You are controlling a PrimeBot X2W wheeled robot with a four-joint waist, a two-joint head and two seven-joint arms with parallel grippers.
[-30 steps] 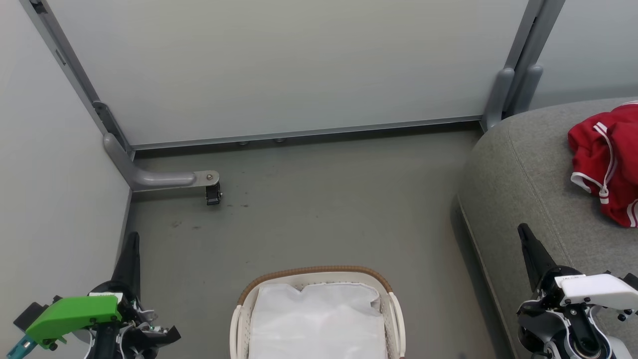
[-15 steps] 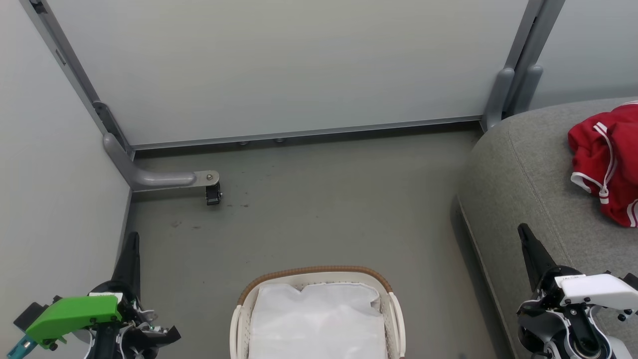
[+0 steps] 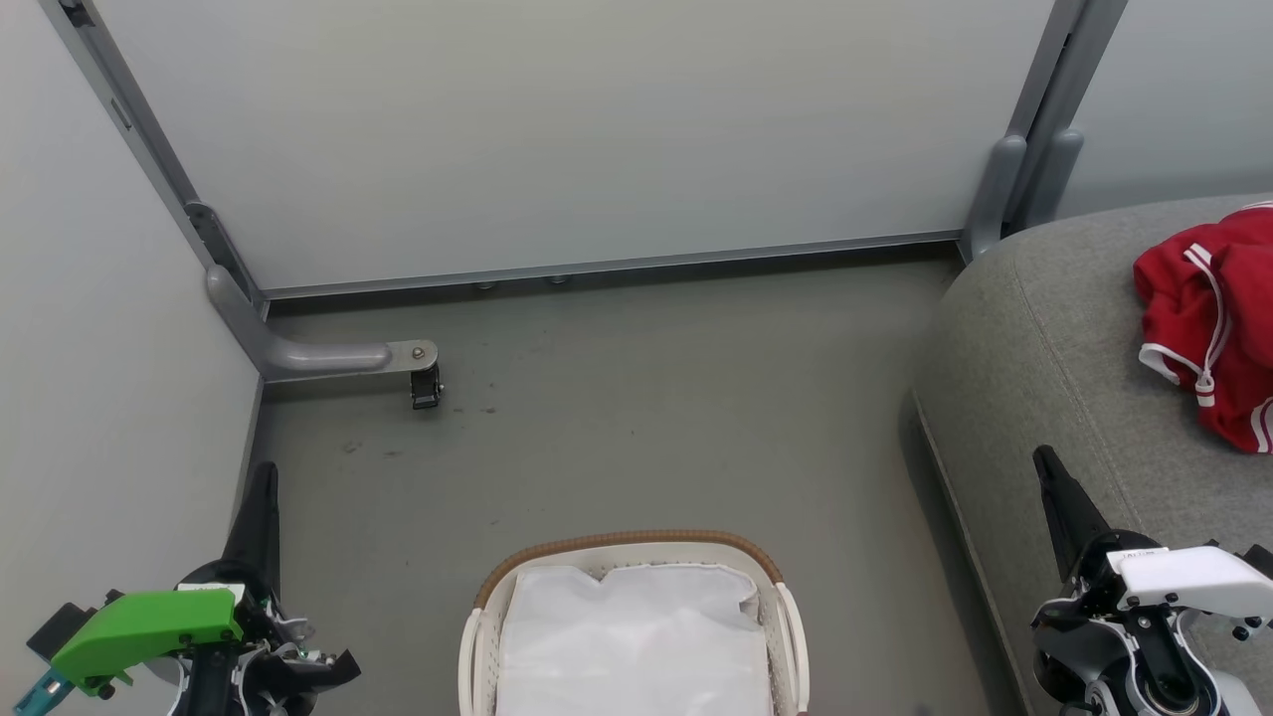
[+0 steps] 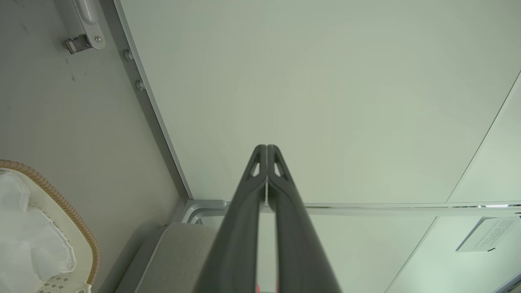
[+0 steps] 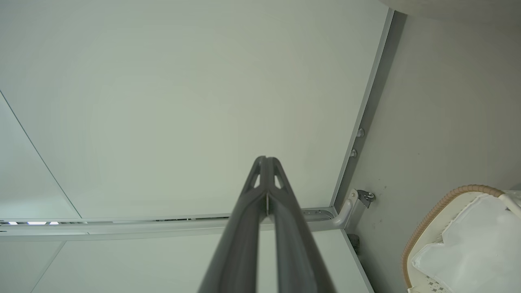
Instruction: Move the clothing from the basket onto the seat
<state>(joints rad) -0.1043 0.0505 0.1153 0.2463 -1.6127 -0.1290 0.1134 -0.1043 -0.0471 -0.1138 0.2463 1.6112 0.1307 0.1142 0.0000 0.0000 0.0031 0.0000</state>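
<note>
- Floor [image 3: 636, 428]: dull grey-green with a few dark specks. It is closed in by pale partition panels [image 3: 557, 129] in grey metal frames, and one frame foot carries a small black caster [image 3: 426, 387].
- Seat [image 3: 1044, 338]: grey upholstery with a rounded corner, at the right of the head view.
- Basket [image 3: 627, 542]: on the floor at bottom centre, brown rim uppermost. A white cloth sheet [image 3: 632, 636] covers its inside.
- Clothing [image 3: 1208, 318]: red with white trim, bunched on top of the seat, well apart from the basket.
- Left gripper [image 3: 265, 475]: lower left, fingers pressed together, gripping nothing.
- Right gripper [image 3: 1042, 457]: lower right, over the seat's front edge, likewise clenched and empty.
- Change since a second ago: none. Grippers, basket, sheet and clothing all sit where they did.
- Orientation: the visible part of the red heap is longer up and down the head view than across it (its right side is cut by the picture edge). Its white-trimmed edge faces left.
</note>
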